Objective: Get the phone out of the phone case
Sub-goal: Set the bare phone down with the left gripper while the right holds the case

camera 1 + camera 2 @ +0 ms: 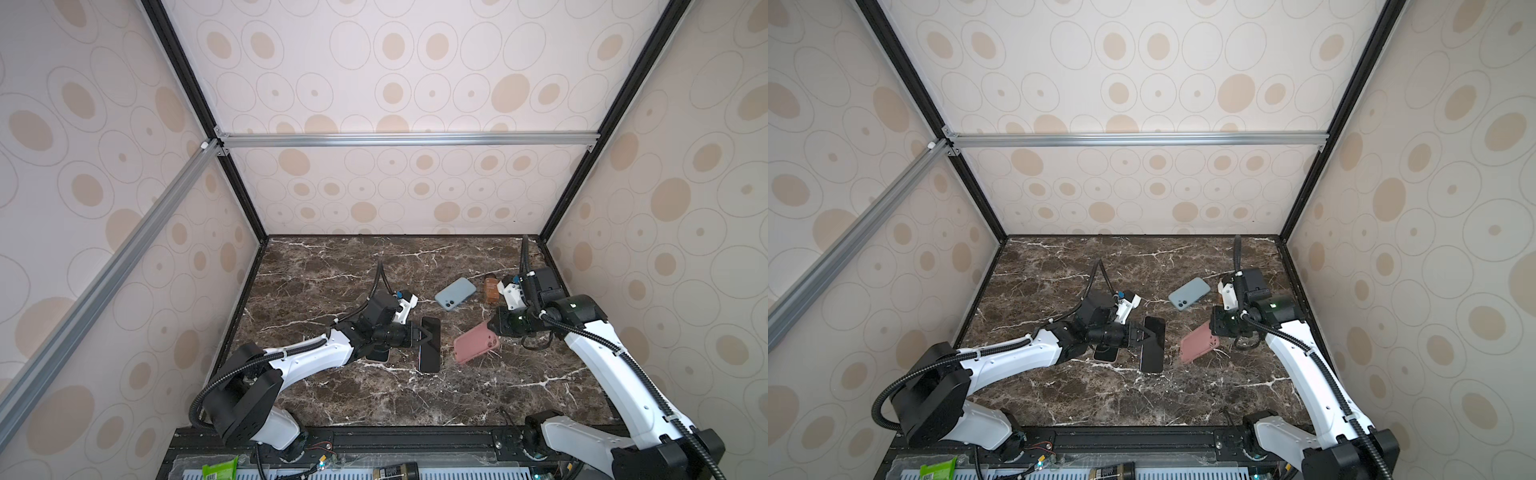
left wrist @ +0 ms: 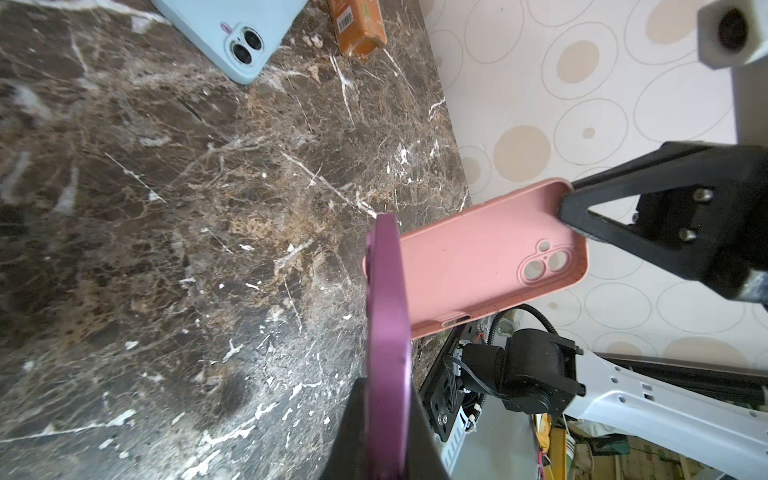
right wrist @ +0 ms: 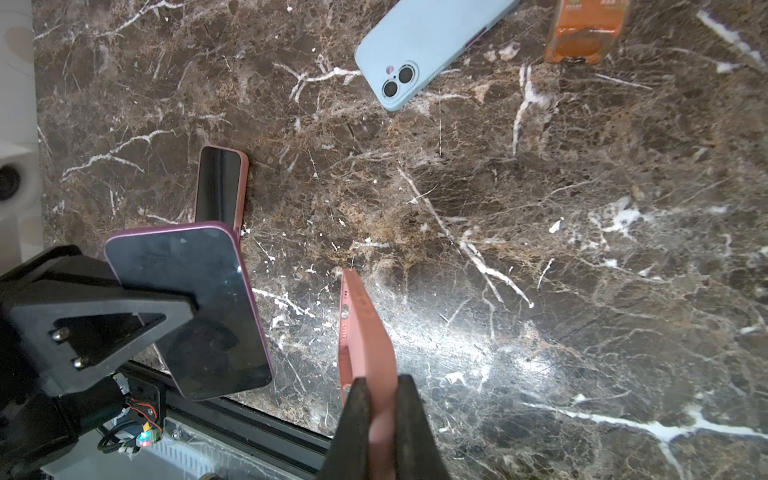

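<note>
Separation looks complete to us — the left gripper (image 1: 426,335) pinches the phone (image 1: 430,351) by its long edge, long axis near-to-far, and the right gripper (image 1: 493,328) clamps the empty pink case (image 1: 473,345), apart on the phone's right.

Second phone (image 1: 378,355): mostly hidden beneath the left arm (image 1: 316,357) in both top views; only one end shows. Orange bottle (image 3: 586,31) and blue-cased phone (image 3: 424,50): cut off by the frame edge in both wrist views. Bottle label print: blurred, unreadable. Green packet (image 1: 220,468): cropped at the lower edge of both top views; markings too small to read.
</note>
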Controlling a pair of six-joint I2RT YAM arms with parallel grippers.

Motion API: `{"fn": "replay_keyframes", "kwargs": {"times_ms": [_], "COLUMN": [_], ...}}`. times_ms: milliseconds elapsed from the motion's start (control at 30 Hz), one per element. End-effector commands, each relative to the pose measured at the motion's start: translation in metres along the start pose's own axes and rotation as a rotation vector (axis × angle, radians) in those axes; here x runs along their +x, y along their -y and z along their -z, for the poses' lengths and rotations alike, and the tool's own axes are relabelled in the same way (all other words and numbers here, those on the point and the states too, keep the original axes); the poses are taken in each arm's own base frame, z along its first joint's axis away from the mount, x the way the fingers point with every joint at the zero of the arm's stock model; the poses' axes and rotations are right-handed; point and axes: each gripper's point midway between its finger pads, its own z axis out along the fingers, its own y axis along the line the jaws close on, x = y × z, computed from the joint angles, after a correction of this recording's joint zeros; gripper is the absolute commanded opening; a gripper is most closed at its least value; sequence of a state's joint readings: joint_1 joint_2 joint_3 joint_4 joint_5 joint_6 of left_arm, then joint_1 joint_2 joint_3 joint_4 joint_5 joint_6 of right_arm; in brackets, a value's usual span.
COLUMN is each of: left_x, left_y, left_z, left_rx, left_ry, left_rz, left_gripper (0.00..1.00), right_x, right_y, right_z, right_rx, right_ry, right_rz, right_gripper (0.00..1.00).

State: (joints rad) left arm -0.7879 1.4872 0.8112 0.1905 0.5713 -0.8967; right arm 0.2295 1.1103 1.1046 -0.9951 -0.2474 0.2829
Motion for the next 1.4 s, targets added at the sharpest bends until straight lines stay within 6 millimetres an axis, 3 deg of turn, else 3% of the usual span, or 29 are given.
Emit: {"fn": "replay_keyframes", "kwargs": {"times_ms": [0,267,633,1367], "left_x": [-0.011,0.000,0.010,0.017], "left_y": [0.022,0.001,-0.020,-0.046], "left_z": [-0.009,-0.040,-0.064,-0.082], "left_rx": [0.113,0.107,0.030,-0.047], "left_ry": [0.027,-0.052,-0.116,-0.126], "left_rz": [0.043,0.186,0.267,0.328], "left_gripper": [0.00,0.00,0.00,0.02], "right_x": [0.006,0.007,0.003,0.003], "right_y": [0.001,0.010,0.007,0.010], "right_z": [0.003,-0.006,-0.022,-0.055], "right_rx": [-0.001,0.031,-0.003,-0.020], "right_ry": [0.001,0.022,0.008,-0.070], "right_rz": [0.049,0.067,0.065,0.083], "right_gripper": [0.00,0.00,0.00,0.00]}}
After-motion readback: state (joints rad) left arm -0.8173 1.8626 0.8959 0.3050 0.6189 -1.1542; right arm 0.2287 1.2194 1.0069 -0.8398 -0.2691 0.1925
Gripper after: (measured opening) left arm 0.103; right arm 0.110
